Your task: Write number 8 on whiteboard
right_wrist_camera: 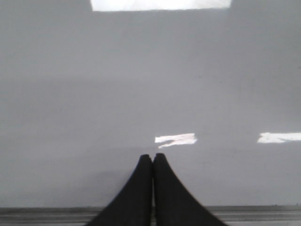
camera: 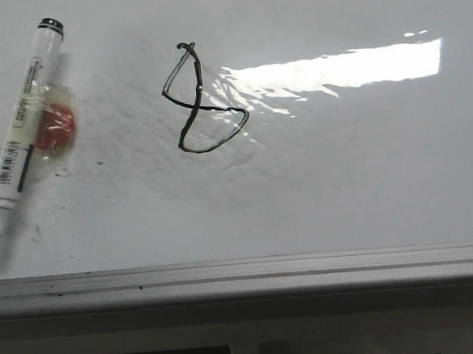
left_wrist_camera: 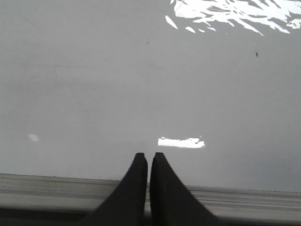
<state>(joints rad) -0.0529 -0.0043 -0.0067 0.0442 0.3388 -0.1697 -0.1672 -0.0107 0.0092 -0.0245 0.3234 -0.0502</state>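
Note:
A black hand-drawn number 8 [camera: 203,100], slanted and angular, stands on the whiteboard [camera: 343,177] left of centre in the front view. A white marker pen [camera: 22,131] with a black tip lies uncapped on the board at far left, taped to a clear holder with a red disc [camera: 53,127]. Neither arm shows in the front view. My left gripper [left_wrist_camera: 148,155] is shut with nothing between its fingers, above the board's near rail [left_wrist_camera: 56,186]. My right gripper [right_wrist_camera: 153,156] is shut and empty too, over bare whiteboard [right_wrist_camera: 141,84].
A grey metal edge rail [camera: 244,275] runs along the board's near side. Bright light glare [camera: 334,69] lies to the right of the 8. Faint grey smudges dot the board near the pen.

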